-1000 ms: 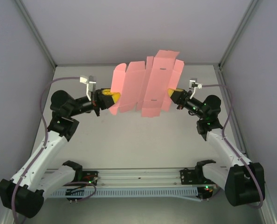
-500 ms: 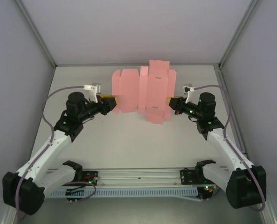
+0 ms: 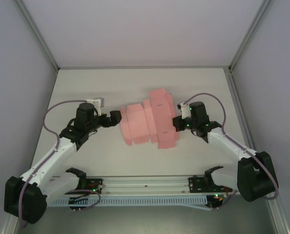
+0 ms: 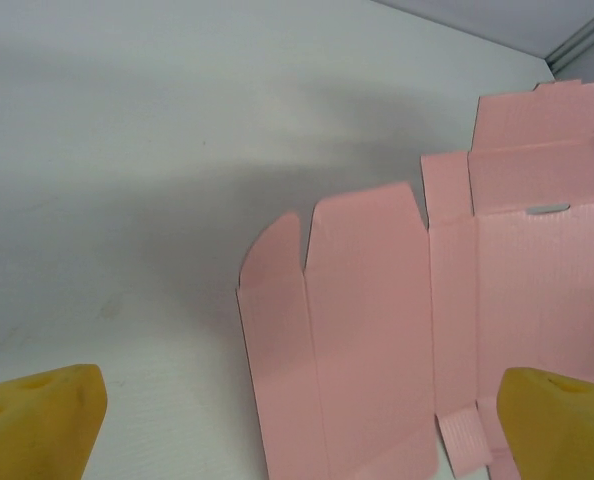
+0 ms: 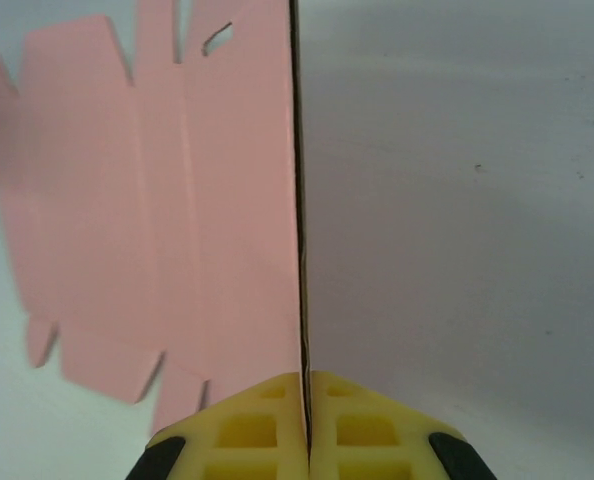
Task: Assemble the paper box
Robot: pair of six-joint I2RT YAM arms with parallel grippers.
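Note:
The paper box (image 3: 147, 119) is a flat pink die-cut sheet with flaps and creases, lying low over the white table (image 3: 111, 87) between both arms. My right gripper (image 3: 176, 122) is shut on the sheet's right edge; in the right wrist view the yellow fingers (image 5: 247, 430) pinch the thin card edge-on at the gripper (image 5: 305, 385), and the paper box (image 5: 177, 200) spreads to the left. My left gripper (image 3: 116, 117) stands open just left of the sheet. In the left wrist view the gripper (image 4: 299, 425) has its yellow fingertips (image 4: 37, 415) wide apart, with the paper box (image 4: 377, 330) ahead, untouched.
Grey walls with metal corner posts (image 3: 40, 41) enclose the table on three sides. A metal rail (image 3: 145, 183) with cable ducting runs along the near edge between the arm bases. Bare table surface lies behind and in front of the sheet.
The sheet has come down from upright in the air to low over the table. Both arms moved down and nearer. My left gripper has let go of the sheet's left edge and opened.

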